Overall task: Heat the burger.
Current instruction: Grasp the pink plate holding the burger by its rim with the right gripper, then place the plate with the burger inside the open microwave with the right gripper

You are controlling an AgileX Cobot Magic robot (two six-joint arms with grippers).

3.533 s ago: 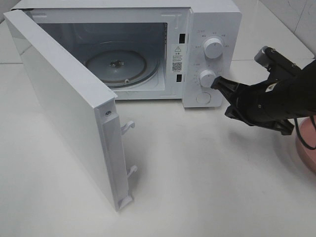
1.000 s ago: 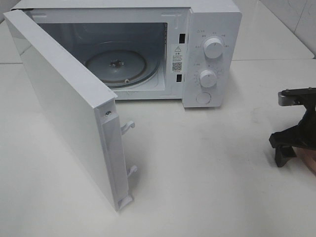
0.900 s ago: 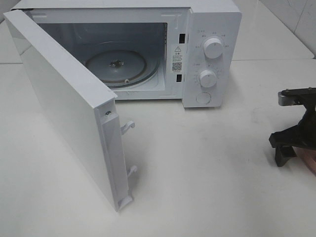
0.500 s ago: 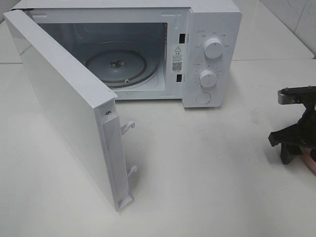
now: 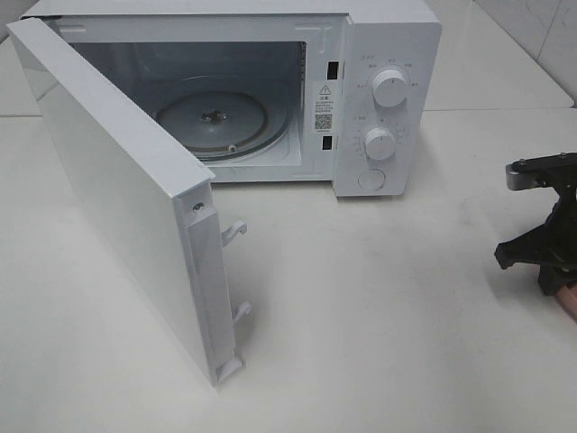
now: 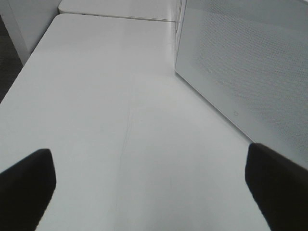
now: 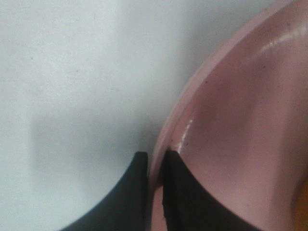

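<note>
Pinches the rim of the pink plate (image 7: 240, 120) with the right gripper (image 7: 155, 159), one finger inside the lip and one outside, holds the left gripper (image 6: 149, 178) spread wide and empty beside the microwave door (image 6: 250, 72), and leaves the burger, hardly in view, probably further in on that plate beyond the right gripper, well apart from the left.

Only a sliver of the pink plate (image 5: 572, 305) showed at the right edge of the high view, the right gripper (image 7: 155, 161) and arm cropped there too. Up close its rim was blurred. The print around the microwave (image 5: 388, 36) dials (image 5: 389, 87) was too small to read.
</note>
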